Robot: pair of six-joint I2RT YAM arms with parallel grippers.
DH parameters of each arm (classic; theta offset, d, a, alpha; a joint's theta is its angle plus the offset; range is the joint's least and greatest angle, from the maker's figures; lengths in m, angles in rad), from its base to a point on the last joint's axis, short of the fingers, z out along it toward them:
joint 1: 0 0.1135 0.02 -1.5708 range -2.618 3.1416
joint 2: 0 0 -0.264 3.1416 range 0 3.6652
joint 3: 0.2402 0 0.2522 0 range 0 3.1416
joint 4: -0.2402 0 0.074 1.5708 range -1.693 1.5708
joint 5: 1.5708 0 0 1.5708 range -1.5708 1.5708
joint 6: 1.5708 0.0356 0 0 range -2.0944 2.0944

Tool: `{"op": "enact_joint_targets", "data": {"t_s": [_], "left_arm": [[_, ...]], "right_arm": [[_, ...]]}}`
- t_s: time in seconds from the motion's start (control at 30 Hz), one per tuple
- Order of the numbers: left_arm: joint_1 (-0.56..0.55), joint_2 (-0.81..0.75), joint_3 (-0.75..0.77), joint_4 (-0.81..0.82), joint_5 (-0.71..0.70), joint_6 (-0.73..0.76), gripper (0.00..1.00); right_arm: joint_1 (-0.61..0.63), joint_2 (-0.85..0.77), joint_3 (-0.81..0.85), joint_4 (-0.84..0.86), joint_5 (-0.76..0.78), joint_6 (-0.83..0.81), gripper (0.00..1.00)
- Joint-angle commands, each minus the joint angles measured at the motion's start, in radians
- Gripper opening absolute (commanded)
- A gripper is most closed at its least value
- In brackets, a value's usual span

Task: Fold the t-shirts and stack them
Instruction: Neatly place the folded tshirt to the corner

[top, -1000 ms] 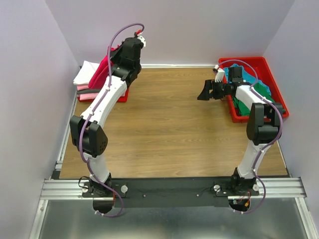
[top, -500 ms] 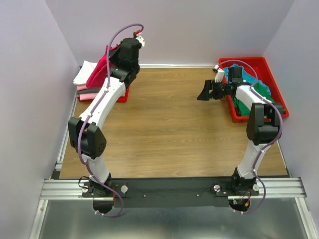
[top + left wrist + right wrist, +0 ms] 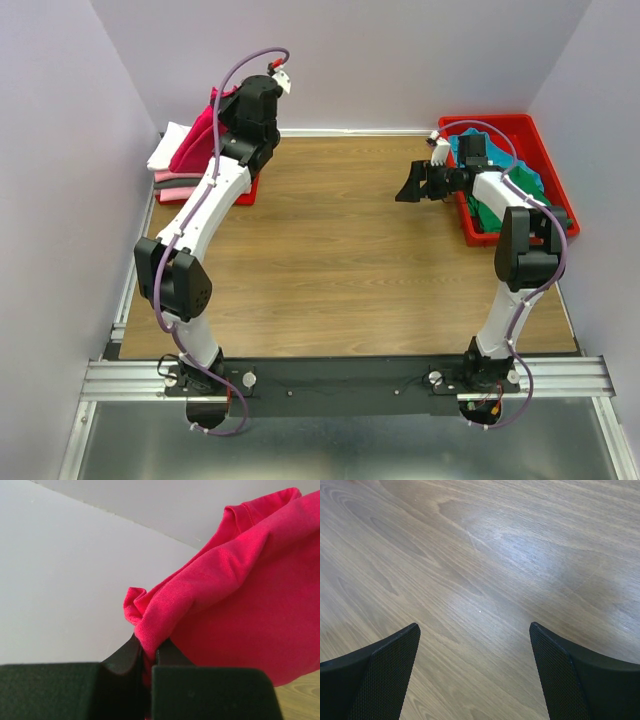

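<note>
Upper left of the overhead frame: the left gripper [image 3: 149,649] pinches a bunched fold of the crimson-pink t-shirt [image 3: 240,595], raised beside the stacked shirts [image 3: 168,160]. At right, the right gripper [image 3: 474,630] hangs spread above the wooden table [image 3: 485,555].

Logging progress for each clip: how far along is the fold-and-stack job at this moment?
Done: a few folded shirts lie stacked at the far left. In hand: the left gripper is shut on the crimson shirt, held up; the right gripper is open, holding nothing. Left: teal and green shirts heaped in the right tray.
</note>
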State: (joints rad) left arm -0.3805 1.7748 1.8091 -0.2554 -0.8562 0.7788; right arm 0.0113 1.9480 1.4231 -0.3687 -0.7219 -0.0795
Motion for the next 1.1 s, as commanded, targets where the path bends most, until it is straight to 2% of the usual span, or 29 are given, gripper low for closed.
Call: {"op": "enact_joint_targets", "data": {"t_s": [0.0, 0.4, 0.63, 1.07], "left_arm": [[0.009, -0.045, -0.01, 0.094, -0.015, 0.069, 0.0], [0.071, 0.034, 0.012, 0.13, 0.048, 0.099, 0.0], [0.114, 0.13, 0.056, 0.148, 0.091, 0.088, 0.0], [0.167, 0.27, 0.127, 0.303, 0.123, 0.178, 0.0]], "right_arm": [[-0.007, -0.037, -0.01, -0.018, -0.027, -0.006, 0.96], [-0.028, -0.038, -0.012, -0.016, -0.037, -0.006, 0.96], [-0.034, -0.037, -0.015, -0.018, -0.044, -0.006, 0.96], [-0.04, -0.031, -0.018, -0.018, -0.056, -0.003, 0.96]]}}
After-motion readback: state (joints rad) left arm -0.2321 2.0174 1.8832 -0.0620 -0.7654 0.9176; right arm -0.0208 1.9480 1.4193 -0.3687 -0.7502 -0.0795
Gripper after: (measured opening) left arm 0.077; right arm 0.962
